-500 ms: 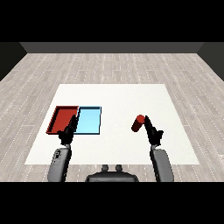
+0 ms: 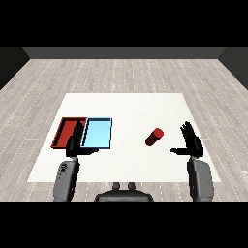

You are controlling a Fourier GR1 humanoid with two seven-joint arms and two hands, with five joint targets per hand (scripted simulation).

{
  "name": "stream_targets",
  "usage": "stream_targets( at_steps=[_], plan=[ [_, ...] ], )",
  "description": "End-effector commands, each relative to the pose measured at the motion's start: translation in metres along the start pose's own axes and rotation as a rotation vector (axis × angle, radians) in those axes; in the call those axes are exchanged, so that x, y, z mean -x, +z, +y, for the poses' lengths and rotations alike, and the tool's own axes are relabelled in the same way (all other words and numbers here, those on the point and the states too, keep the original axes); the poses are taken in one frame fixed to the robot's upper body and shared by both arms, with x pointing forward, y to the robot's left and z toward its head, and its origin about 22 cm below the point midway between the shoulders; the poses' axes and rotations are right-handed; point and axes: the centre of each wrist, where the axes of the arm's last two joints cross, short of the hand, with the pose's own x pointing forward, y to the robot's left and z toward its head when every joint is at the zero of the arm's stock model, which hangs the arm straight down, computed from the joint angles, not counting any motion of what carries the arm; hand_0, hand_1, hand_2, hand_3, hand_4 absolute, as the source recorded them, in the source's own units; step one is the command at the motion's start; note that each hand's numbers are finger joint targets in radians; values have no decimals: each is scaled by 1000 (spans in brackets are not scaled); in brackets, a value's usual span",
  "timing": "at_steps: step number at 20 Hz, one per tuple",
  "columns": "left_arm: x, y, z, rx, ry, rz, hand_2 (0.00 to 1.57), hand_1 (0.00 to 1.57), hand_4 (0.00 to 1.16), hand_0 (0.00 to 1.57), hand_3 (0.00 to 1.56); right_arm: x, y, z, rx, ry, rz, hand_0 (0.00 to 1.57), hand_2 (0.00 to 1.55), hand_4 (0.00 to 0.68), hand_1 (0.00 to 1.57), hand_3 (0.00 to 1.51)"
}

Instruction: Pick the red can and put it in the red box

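Even, bright light falls from overhead on the white table [image 2: 126,109]; no shadows show under the right hand [image 2: 192,143] or left hand [image 2: 75,145]. No glare; walls beyond are dim

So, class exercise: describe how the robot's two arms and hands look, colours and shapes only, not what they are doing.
Both arms match. Each grey forearm is a chunky, rounded casing, rising from a lower corner of the view. The left forearm carries a small dark marking near its wrist. The left hand and the right hand are black, each with slim fingers and a thumb. No cables or sleeves show.
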Motion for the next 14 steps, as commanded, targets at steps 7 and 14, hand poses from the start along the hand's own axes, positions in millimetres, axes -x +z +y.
stream_targets(
  at_steps=[7,14],
  plan=[
    [12,23,6,0,25,-179,0,0,0,0,0,44,2,-50,-22,-59,-153,0,0,0,0,0],
    [21,1,-15,-3,48,-208,0,0,0,0,0,36,-20,-43,-54,-61,-131,0,0,0,0,0]
  ],
)
